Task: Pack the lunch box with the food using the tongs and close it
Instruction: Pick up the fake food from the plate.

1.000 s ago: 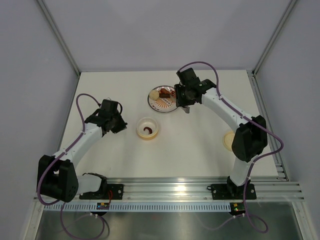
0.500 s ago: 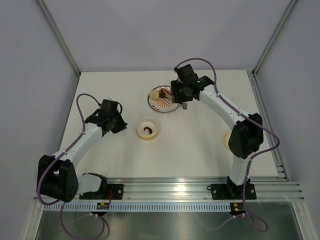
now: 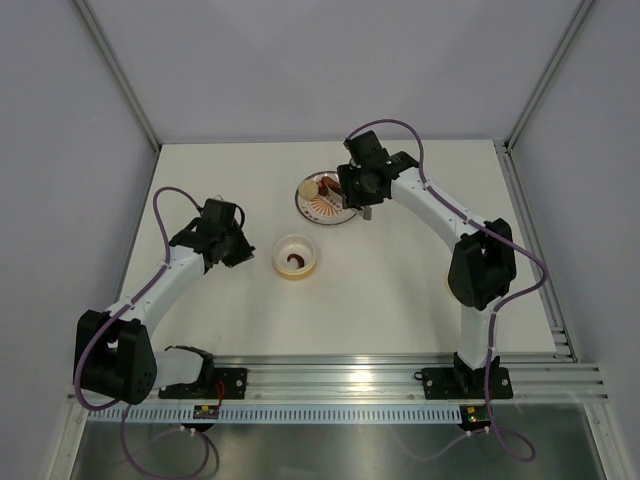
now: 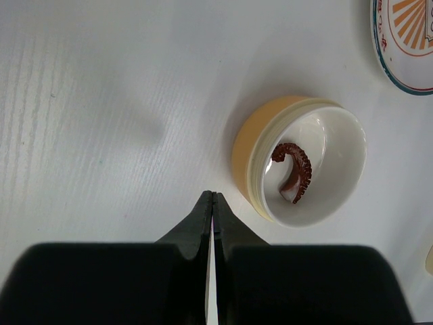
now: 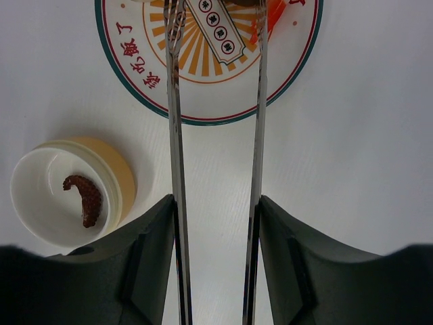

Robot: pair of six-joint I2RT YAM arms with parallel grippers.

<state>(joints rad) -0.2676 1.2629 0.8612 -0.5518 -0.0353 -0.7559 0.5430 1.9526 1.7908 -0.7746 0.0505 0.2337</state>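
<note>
The lunch box (image 3: pixel 297 257), a cream-yellow round tub, stands mid-table with one curled brown piece of food (image 4: pixel 292 172) inside; the right wrist view also shows the tub (image 5: pixel 64 196). More food lies on the patterned plate (image 3: pixel 322 205): a pale slice (image 3: pixel 309 187) and red-brown pieces (image 3: pixel 328 183). My right gripper (image 3: pixel 362 190) hangs at the plate's right edge, shut on the tongs (image 5: pixel 174 135). Their two silver arms stand apart and reach over the plate (image 5: pixel 135 81) towards an orange piece (image 5: pixel 270 13). My left gripper (image 4: pixel 213 196) is shut on nothing, just left of the tub (image 4: pixel 301 169).
Grey walls with metal corner posts close off the back and both sides of the white table. The rail carrying both arm bases runs along the near edge. The right arm's elbow hangs over the table's right side.
My right arm has moved the tongs slightly left, still at the plate's right edge. The left arm has not moved.
</note>
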